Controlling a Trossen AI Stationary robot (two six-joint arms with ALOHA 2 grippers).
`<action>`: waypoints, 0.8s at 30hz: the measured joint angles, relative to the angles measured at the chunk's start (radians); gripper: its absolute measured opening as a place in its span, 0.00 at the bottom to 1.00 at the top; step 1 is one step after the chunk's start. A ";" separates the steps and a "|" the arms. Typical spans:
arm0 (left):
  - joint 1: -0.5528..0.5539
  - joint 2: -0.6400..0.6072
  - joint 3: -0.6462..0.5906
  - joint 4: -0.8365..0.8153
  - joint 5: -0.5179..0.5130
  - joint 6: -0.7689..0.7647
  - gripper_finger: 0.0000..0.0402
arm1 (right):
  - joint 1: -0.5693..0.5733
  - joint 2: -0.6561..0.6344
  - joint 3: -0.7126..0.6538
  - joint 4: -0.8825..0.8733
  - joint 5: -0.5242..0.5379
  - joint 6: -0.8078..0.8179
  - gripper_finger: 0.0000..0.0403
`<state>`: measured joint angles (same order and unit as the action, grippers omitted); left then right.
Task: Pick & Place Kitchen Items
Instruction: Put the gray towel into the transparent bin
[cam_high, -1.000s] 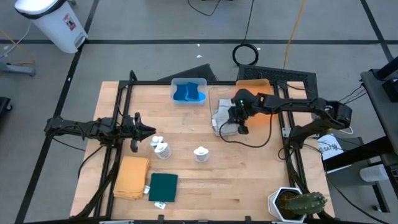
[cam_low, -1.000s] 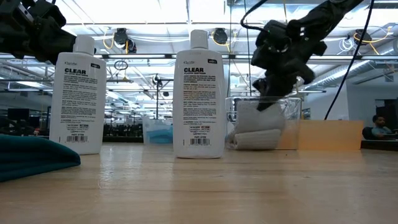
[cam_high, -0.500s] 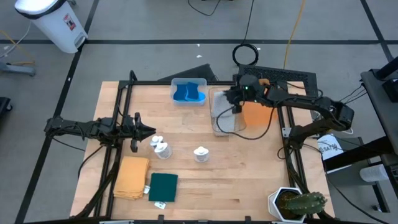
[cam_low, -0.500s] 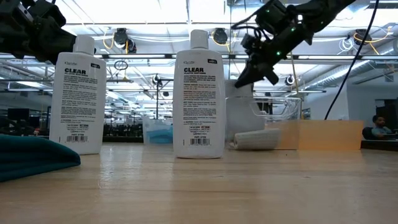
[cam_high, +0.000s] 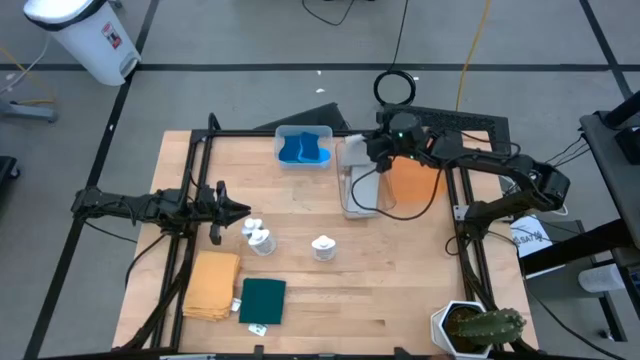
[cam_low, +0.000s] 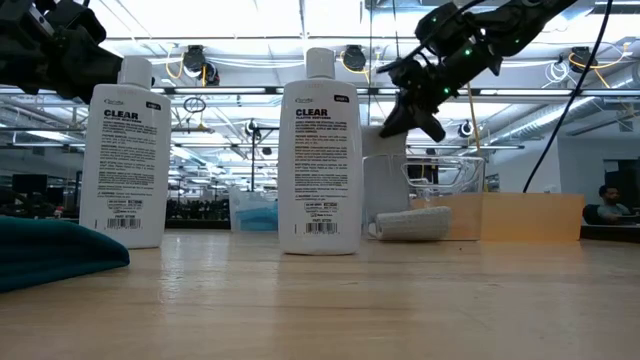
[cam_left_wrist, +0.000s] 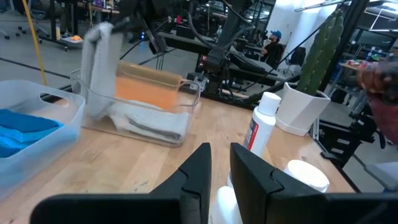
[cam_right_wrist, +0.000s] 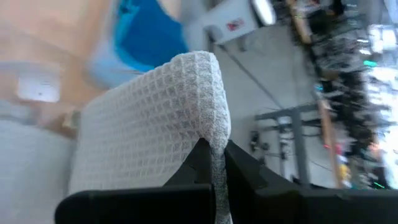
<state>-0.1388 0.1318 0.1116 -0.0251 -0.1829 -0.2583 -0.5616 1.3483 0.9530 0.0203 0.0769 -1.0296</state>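
My right gripper (cam_high: 377, 152) is shut on a grey waffle-weave cloth (cam_left_wrist: 99, 68), high over the far end of a clear bin (cam_high: 343, 200). The cloth hangs down into the bin, where a second grey folded cloth (cam_low: 415, 222) lies on the floor. My left gripper (cam_high: 240, 208) waits part open at the table's left, level, beside small white bottles (cam_high: 256, 236). A mustard-yellow cloth (cam_high: 212, 285) and a dark green cloth (cam_high: 263, 300) lie flat near the front edge. My right gripper pinches a folded edge (cam_right_wrist: 214, 138) at the top of the grey cloth between its two fingers (cam_right_wrist: 200, 163). It comes from the table's right, slanting a little down. The cloth hangs slack below the fingers, and its lower end (cam_left_wrist: 102, 112) reaches into the clear bin.
A bin of blue cloth pieces (cam_high: 303, 147) stands at the far edge, left of the clear bin. An orange tray (cam_high: 412, 180) lies to its right. One more white bottle (cam_high: 322, 246) stands mid-table. A potted cactus (cam_high: 488, 327) sits at the near right corner.
My right gripper has risen out of the clear bin, gone toward the table's far edge and rolled at the wrist. It has drawn the grey cloth up with it; the cloth now hangs long, its lower end in the bin. The second grey cloth stays in the bin.
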 joint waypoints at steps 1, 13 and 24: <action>0.000 0.000 0.000 0.000 0.000 0.000 0.16 | 0.006 0.000 -0.006 -0.011 -0.001 0.013 0.00; 0.000 0.000 0.000 0.000 0.000 0.000 0.16 | 0.097 0.000 -0.077 -0.074 -0.001 0.188 0.00; 0.000 0.000 0.000 0.000 0.000 0.000 0.16 | 0.152 0.000 -0.079 -0.275 -0.252 0.433 0.00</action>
<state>-0.1390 0.1318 0.1116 -0.0254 -0.1829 -0.2582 -0.4099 1.3483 0.8738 -0.2550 -0.1753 -0.5964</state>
